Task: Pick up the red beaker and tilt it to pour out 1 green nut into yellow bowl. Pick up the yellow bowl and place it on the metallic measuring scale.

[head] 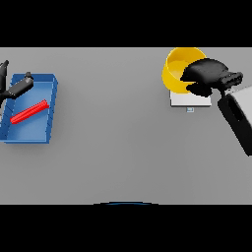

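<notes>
Right hand grasping the yellow bowl over the scale.

The right hand (pixel 206 75) curls its fingers round the right rim of the yellow bowl (pixel 178 66), which sits above the metallic measuring scale (pixel 189 100). The left hand (pixel 15 88), fingers straight and relaxed, hangs over the blue tray (pixel 45 132), where the red beaker (pixel 29 112) lies on its side.

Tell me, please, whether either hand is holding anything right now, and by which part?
The right hand grips the yellow bowl by its right rim, over the metallic scale. The left hand holds nothing, above the blue tray.
</notes>
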`<act>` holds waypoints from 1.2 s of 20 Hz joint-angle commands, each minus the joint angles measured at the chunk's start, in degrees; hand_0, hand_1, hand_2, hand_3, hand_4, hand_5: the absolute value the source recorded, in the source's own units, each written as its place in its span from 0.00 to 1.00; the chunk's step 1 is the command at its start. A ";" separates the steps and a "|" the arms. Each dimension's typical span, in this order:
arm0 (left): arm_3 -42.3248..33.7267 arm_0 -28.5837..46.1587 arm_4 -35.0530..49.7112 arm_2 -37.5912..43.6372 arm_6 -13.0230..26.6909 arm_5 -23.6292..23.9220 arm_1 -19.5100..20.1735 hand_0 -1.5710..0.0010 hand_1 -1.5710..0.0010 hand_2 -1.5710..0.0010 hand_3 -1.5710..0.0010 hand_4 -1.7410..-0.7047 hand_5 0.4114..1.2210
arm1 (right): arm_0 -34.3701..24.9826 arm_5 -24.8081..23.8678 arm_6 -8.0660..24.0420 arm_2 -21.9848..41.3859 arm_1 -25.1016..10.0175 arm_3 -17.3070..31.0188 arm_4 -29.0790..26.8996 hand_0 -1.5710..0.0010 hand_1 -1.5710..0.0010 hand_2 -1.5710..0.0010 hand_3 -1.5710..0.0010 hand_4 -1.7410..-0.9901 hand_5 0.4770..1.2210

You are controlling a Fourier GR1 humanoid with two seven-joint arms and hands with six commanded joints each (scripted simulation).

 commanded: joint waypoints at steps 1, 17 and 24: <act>0.17 -0.17 -0.05 -0.02 0.06 0.04 -0.08 1.00 1.00 1.00 1.00 0.88 0.44 | -0.62 -1.23 -1.30 -0.19 -0.15 2.43 0.18 0.00 0.00 0.00 0.25 0.03 1.00; 1.77 -1.78 1.58 -1.82 0.04 0.34 0.45 1.00 1.00 1.00 1.00 0.90 0.39 | -4.36 -14.05 -5.26 1.77 4.43 26.62 1.66 0.00 0.06 0.00 0.04 0.02 1.00; 2.42 -2.43 1.51 -2.29 0.06 0.19 -0.12 1.00 1.00 1.00 1.00 0.90 0.41 | -5.53 -11.63 -5.51 1.30 5.00 29.69 -0.35 0.22 0.31 0.28 0.48 0.26 0.77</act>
